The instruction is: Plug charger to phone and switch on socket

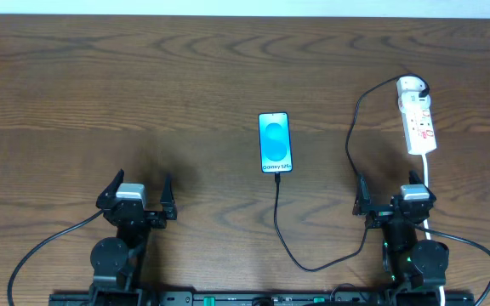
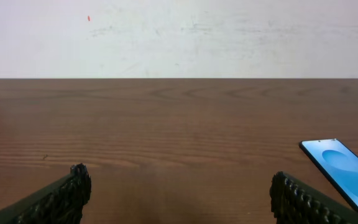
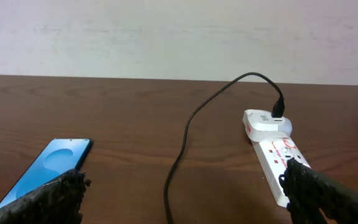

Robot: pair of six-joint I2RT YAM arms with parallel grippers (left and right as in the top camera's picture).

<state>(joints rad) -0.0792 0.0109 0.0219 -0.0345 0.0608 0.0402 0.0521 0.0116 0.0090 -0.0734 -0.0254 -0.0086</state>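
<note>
Left gripper [image 1: 139, 192], right gripper [image 1: 395, 197]: spread, empty. I judge the charger [image 1: 277, 212] limp and light, so I pinch its stiff connector [image 1: 277, 176] at the phone's [image 1: 275, 142] near end.

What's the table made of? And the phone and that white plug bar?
The table looks like wood or a wood-look top: brown with wavy grain lines, a dull sheen. The phone seems to have a smooth glass front, shiny blue, in a black frame. The power strip looks like hard white plastic, smooth and slightly glossy.
</note>
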